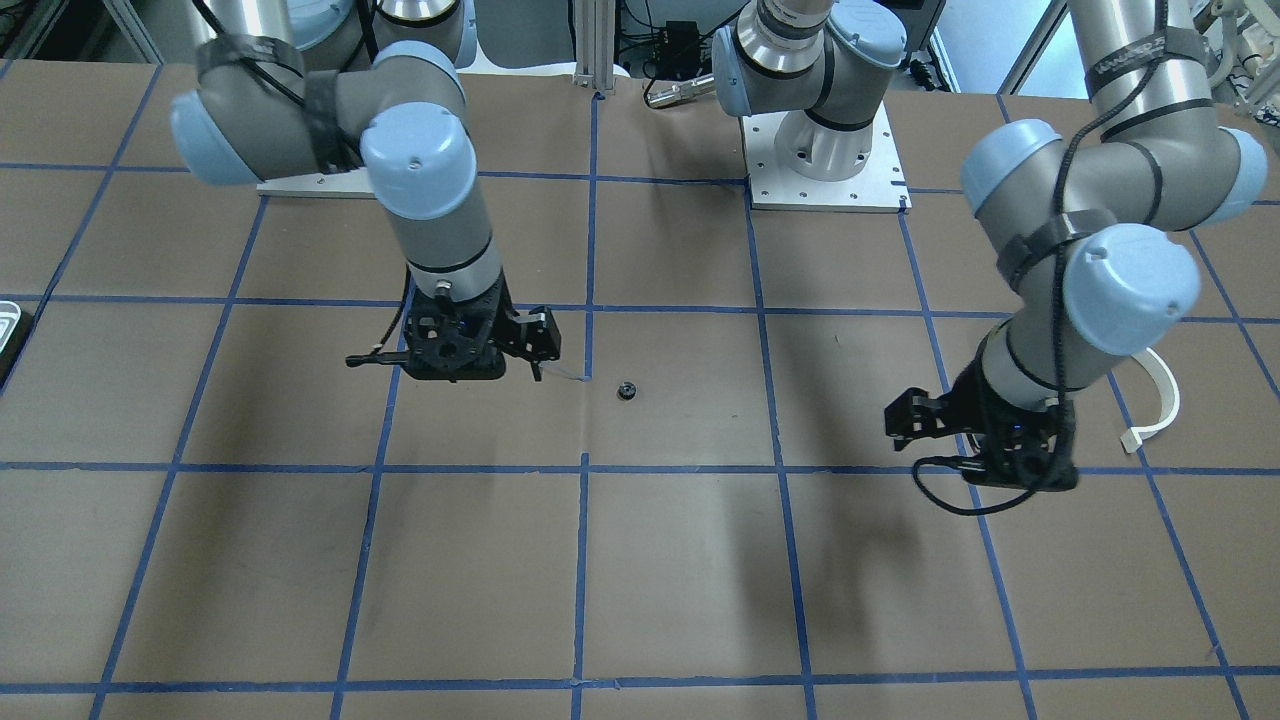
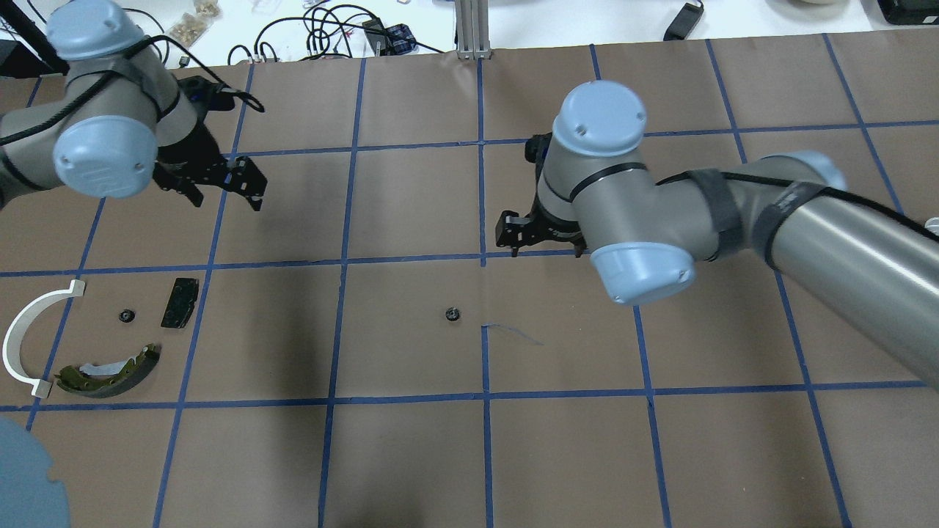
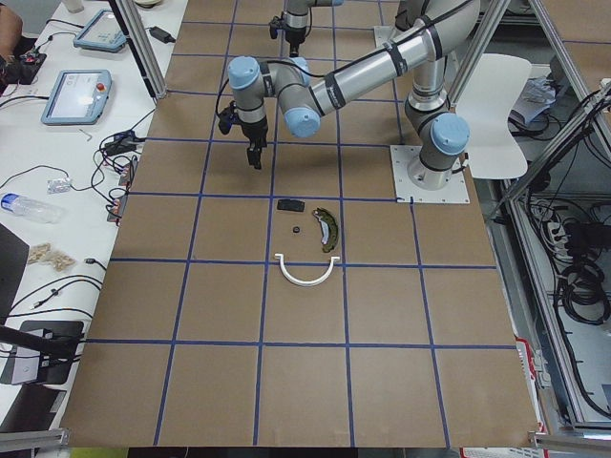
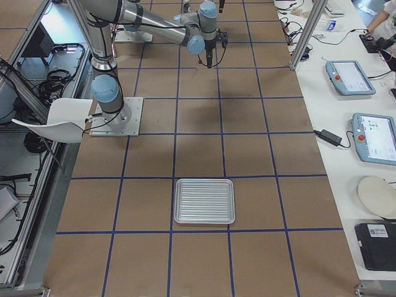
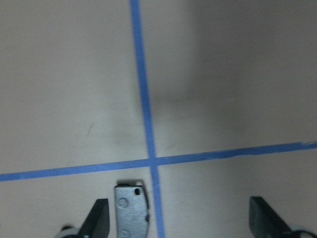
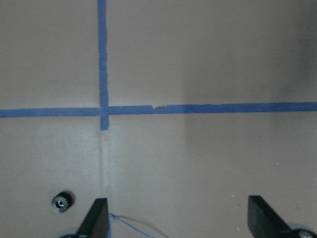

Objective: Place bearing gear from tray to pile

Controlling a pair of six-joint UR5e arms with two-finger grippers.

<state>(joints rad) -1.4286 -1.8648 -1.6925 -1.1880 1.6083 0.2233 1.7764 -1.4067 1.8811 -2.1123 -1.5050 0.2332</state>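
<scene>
Bearing gear lies alone on the bare brown paper near the table's middle, out of the tray but well apart from the pile, where a brake shoe, a white arc strip, a black pad and another small gear sit together. The right gripper hovers just beside it with its claw spread and empty, and the left gripper, likewise spread and empty, hangs above the table near the pile. The job looks about half done: lifting from the tray is finished, while carrying the gear over to the pile remains.
</scene>
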